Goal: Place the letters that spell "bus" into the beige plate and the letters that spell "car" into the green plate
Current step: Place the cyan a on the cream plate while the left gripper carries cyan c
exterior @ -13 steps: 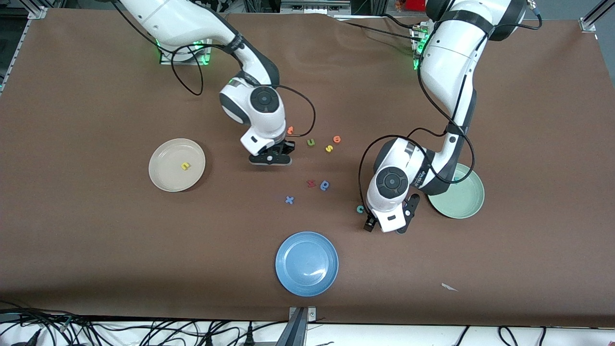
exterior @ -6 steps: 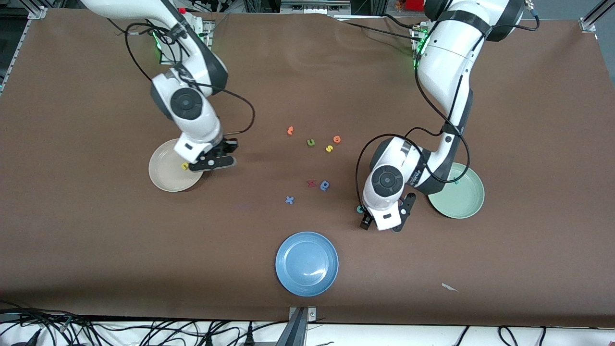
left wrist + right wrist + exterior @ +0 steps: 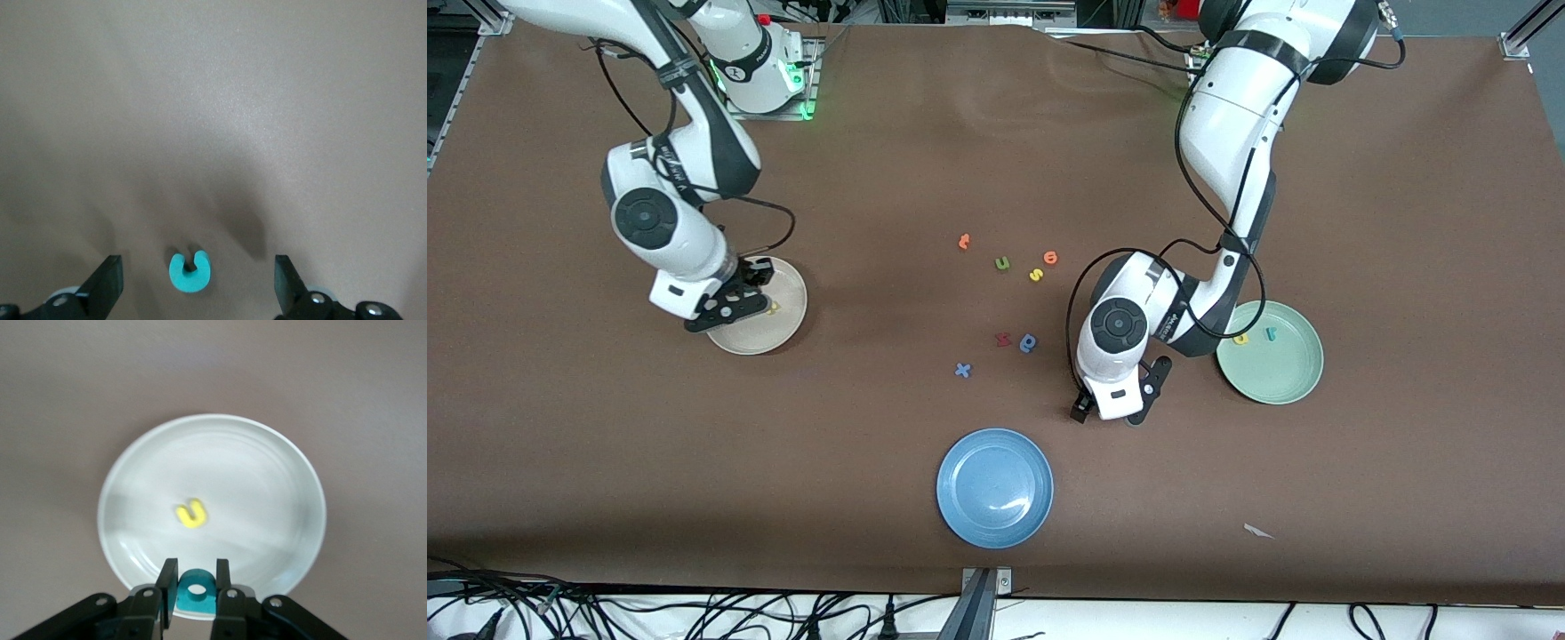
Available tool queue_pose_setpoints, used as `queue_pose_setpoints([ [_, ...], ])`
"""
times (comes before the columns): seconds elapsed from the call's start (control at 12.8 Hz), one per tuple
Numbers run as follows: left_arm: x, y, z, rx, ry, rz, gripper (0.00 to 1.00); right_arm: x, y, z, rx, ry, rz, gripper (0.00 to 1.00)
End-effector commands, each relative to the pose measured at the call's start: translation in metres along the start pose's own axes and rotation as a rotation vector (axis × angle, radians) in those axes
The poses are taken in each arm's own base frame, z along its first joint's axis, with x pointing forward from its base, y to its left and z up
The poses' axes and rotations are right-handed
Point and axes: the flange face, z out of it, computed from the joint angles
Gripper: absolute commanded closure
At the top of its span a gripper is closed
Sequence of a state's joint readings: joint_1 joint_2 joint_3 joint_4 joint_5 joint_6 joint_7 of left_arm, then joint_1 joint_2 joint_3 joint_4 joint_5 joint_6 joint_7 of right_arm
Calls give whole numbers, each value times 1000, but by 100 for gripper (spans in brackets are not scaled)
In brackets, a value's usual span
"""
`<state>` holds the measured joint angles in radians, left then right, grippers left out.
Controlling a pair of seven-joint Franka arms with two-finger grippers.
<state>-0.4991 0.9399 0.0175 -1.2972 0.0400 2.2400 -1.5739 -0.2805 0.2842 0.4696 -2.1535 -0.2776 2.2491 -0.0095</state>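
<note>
1. Nearest the front camera, the blue plate [image 3: 994,487] is sitting unused; it has no part in the job.
2. Farther in, the left gripper [image 3: 1110,414] is hovering low over the table with its fingers spread wide, straddling the teal c [image 3: 189,272], which is lying flat and not yet gripped.
3. The green plate [image 3: 1289,378], at the left arm's end of the table, is already holding the yellow a [image 3: 1240,339] and the thin teal r [image 3: 1271,334], so "car" is lacking only the c.
4. Over the beige plate [image 3: 783,329], the right gripper [image 3: 195,593] is pinching the teal b [image 3: 197,594] tightly, ready to drop it; the yellow u [image 3: 191,513] is lying inside.
5. Farthest, the yellow s [image 3: 1036,275] is waiting among the spare letters.
</note>
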Motion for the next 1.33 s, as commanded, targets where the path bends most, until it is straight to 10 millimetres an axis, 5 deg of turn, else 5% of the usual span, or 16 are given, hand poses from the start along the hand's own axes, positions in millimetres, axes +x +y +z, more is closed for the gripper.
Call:
queue_pose_setpoints([
  [0.0,5,7,0,-14,10,-1,14,-3,-7,0,12,4,-8,25],
  [0.08,2,6,4,-8,8,18,15,-3,-8,0,23,5,1,12],
  [0.31,-3,5,8,-2,-16,9,21,-1,-14,-3,75,10,43,11],
  [0.55,-5,5,8,-2,-25,5,38,17,-86,-17,123,22,152,11],
  [0.78,-4,4,9,1,-31,3,73,29,-151,-26,129,51,260,11],
  [1.02,3,7,1,-11,-33,6,96,32,-183,-22,146,69,320,11],
  [1.25,44,12,-42,-62,-61,47,100,35,-205,-21,150,69,338,11],
])
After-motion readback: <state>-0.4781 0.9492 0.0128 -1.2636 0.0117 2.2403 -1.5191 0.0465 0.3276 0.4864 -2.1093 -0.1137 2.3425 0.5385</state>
